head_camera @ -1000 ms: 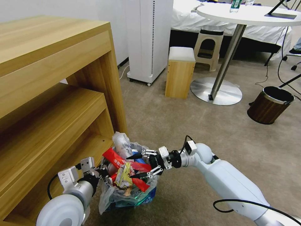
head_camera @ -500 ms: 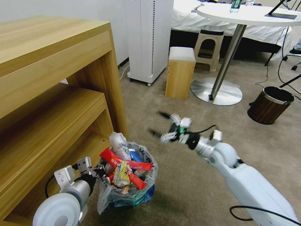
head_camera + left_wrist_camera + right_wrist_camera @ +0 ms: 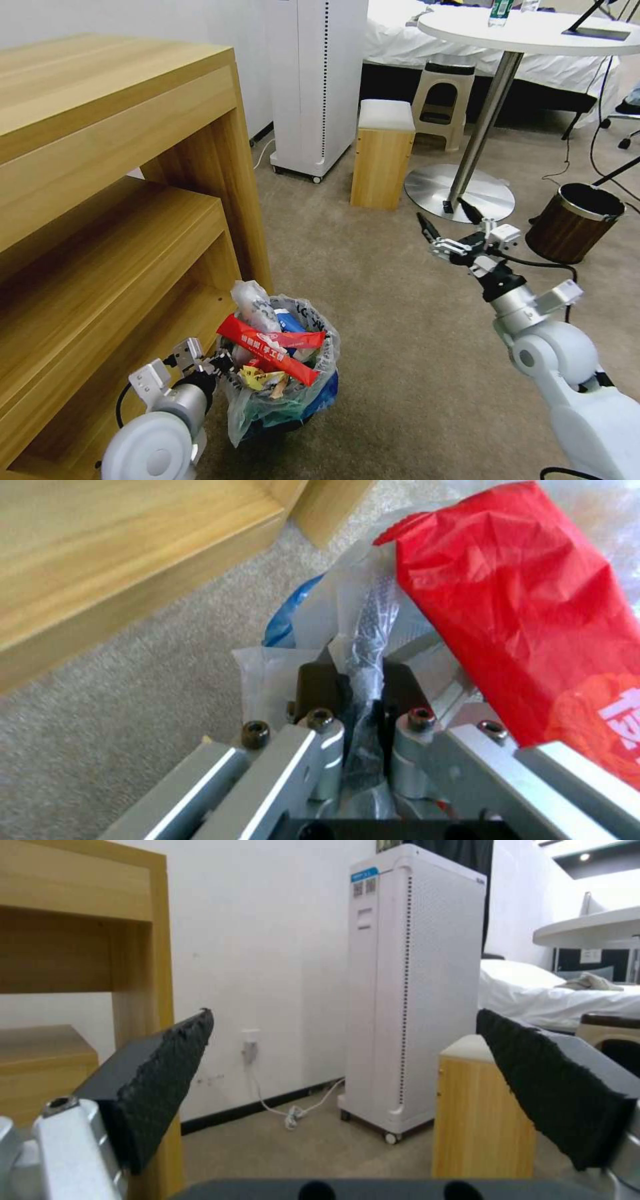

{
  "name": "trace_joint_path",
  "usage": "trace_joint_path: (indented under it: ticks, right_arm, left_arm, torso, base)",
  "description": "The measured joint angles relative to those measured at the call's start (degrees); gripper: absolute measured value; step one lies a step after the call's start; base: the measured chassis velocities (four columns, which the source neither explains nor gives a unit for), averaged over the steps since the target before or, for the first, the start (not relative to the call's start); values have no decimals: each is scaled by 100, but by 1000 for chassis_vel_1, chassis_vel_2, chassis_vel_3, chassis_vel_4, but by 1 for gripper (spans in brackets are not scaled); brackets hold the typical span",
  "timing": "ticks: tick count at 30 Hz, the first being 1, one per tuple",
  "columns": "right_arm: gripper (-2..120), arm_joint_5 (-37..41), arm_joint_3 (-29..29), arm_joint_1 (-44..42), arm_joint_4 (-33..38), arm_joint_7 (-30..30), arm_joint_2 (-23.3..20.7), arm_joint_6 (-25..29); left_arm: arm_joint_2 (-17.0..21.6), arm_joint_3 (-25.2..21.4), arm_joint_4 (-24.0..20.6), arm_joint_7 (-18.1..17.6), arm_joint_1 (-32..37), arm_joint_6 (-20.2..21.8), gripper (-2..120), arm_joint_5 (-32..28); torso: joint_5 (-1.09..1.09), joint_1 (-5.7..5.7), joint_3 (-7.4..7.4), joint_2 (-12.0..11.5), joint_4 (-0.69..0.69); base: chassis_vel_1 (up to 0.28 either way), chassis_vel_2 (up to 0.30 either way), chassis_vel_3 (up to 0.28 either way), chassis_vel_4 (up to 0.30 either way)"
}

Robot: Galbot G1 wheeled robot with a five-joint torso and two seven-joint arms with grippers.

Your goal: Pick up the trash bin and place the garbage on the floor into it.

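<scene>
Nearest to the robot, low on its left, the left claw [image 3: 215, 365] is clamped on the rim of the trash bin [image 3: 287, 400] — in the left wrist view its two dark fingers [image 3: 319, 687] pinch a fold of the clear crinkled liner [image 3: 363, 630] between them. The bin stands on the carpet [image 3: 413, 347] just beside the foot of the wooden shelf unit [image 3: 107, 200], near its corner post. It is heaped with garbage: a long red wrapper [image 3: 270, 345] lies across the top, a yellow wrapper [image 3: 257, 379] sits under it, and a clear crumpled bag with black lettering [image 3: 252, 303] sticks up at the back. Blue plastic [image 3: 323, 395] shows low on the bin's side. From the wrist, the red wrapper [image 3: 527, 615] lies right beside the fingers.

Further out on the right, the right claw [image 3: 448, 224] is raised in the air, well apart from the bin, its fingers spread wide and holding nothing — the right wrist view shows the two black ribbed pads [image 3: 167, 1075] far apart with the room between them.

Beyond it stand a brown wood-look bin with a metal rim [image 3: 575, 223], a small wooden stool with a white top [image 3: 381, 153], the steel foot of a round white table [image 3: 460, 193], a tall white appliance [image 3: 317, 80] and, farthest back, a bed [image 3: 400, 33].
</scene>
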Motion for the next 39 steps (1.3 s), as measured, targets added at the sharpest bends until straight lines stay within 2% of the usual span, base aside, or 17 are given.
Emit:
trace_joint_path:
  ticks: [5,17,22,28,39]
  right_arm:
    - [100,-61,-48,-1,34,-40,28,-6]
    - [100,-187,-218,87,-70,-154,72,7]
    - [100,-194,-246,119,-116,-179,74,45]
    - [100,-207,-289,181,-230,-257,72,93]
    - [100,-214,-423,321,-302,-273,87,107]
  left_arm:
    - [-221,52,298,226,14,-187,3,212]
    - [-339,-26,728,532,-80,-387,3,198]
    - [-373,12,901,725,-90,-535,3,391]
    - [-379,57,1030,1126,-72,-761,3,822]
    - [-348,190,1153,1068,-86,-754,3,1146]
  torso:
    - [-1,0,0,0,0]
    - [0,0,0,0,0]
    - [-1,0,0,0,1]
    - [-1,1,0,0,0]
    - [0,0,0,0,1]
  base:
    - [0,0,0,0]
    - [0,0,0,0]
    - [0,0,0,0]
    - [0,0,0,0]
    - [0,0,0,0]
